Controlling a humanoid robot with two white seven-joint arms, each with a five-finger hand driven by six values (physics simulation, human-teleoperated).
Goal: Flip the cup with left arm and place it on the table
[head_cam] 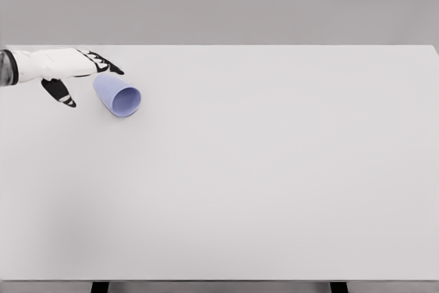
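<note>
A pale blue cup (118, 95) lies on its side on the white table (260, 169), at the far left, with its mouth facing the front right. My left hand (81, 77) comes in from the left edge just above and to the left of the cup. Its fingers (103, 64) stretch out over the cup's closed end and the thumb (60, 92) hangs down to the cup's left. The hand is open and holds nothing. The right arm does not show.
The table's far edge (274, 46) runs just behind the hand. Its front edge (219, 280) lies along the bottom of the picture, with two dark legs below it.
</note>
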